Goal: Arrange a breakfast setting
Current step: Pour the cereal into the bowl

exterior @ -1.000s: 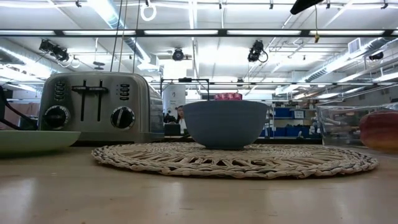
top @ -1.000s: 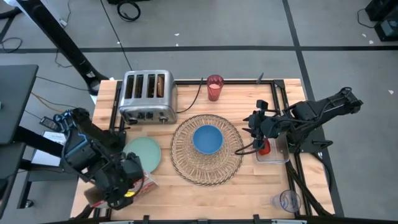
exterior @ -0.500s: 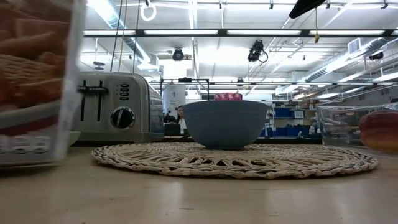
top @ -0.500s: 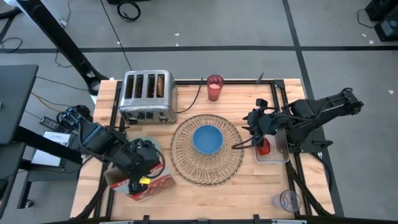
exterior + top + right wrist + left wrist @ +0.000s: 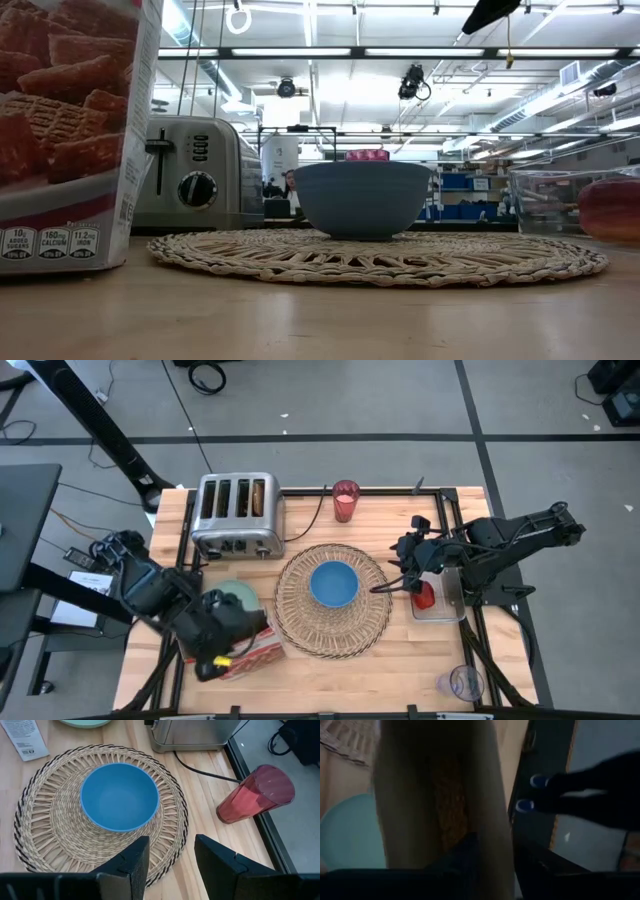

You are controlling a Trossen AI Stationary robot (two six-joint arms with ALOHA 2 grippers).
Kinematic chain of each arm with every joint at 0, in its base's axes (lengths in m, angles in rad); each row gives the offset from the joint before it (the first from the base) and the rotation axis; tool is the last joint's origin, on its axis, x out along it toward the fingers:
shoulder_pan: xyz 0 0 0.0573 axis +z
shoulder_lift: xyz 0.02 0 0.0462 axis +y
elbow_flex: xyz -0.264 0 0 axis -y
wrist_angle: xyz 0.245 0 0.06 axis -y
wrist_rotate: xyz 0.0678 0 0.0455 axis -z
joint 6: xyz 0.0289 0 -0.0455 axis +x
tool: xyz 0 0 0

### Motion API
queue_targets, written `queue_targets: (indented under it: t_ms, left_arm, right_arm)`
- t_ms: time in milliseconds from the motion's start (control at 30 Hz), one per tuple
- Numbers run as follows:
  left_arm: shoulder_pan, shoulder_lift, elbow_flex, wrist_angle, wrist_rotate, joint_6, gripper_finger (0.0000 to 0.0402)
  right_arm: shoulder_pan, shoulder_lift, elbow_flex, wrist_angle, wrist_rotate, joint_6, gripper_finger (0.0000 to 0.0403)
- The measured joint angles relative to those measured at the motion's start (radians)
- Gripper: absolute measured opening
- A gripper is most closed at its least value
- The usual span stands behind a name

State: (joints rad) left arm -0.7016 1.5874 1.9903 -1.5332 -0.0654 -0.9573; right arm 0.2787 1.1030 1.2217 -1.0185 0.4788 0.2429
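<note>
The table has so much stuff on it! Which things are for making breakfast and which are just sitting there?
For breakfast: woven placemat, blue bowl, green plate, red cup, red fruit, cereal box.

Just there: toaster, clear tray, clear glass.

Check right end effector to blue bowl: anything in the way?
Nothing visible. The right end effector hangs open beside the woven placemat, and only bare mat lies between it and the blue bowl. The red cup stands off to the side.
</note>
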Motion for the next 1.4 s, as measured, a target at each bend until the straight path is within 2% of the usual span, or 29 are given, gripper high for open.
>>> queue_targets:
  t_ms: [200, 433, 600, 700, 767, 967, 1200, 1400]
  left_arm:
    - [-0.052, 0.046, 0.001, -0.037, -0.003, 0.006, 0.0125]
    - [-0.072, 0.103, 0.0, -0.037, -0.002, -0.003, 0.0124]
    - [-0.088, 0.119, 0.0, -0.038, -0.005, -0.005, 0.0085]
    - [-0.094, 0.129, 0.0, -0.037, -0.007, -0.007, 0.003]
    - [-0.104, 0.13, 0.0, -0.038, -0.009, -0.008, 0.0011]
    - [-0.105, 0.127, 0.0, -0.039, -0.039, -0.026, 0.0005]
    - [-0.096, 0.127, 0.059, -0.041, -0.062, 0.022, 0.0003]
    - [-0.092, 0.126, 0.157, -0.036, -0.174, 0.064, 0.0002]
  right_arm:
    - [0.007, 0.01, 0.0, 0.103, -0.012, -0.041, 0.0165]
    - [0.067, 0.085, 0.0, 0.311, -0.148, -0.178, 0.0168]
    - [0.116, 0.192, 0.0, 0.43, -0.215, -0.184, 0.0195]
    - [0.145, 0.267, 0.0, 0.5, -0.219, -0.18, 0.0225]
    - [0.159, 0.315, 0.0, 0.541, -0.22, -0.174, 0.0246]
    - [0.203, 0.386, 0.0, 0.615, -0.206, -0.16, 0.0294]
    - [0.241, 0.371, 0.0, 0.622, -0.168, -0.071, 0.031]
    - [0.251, 0.46, 0.0, 0.668, -0.193, 0.019, 0.033]
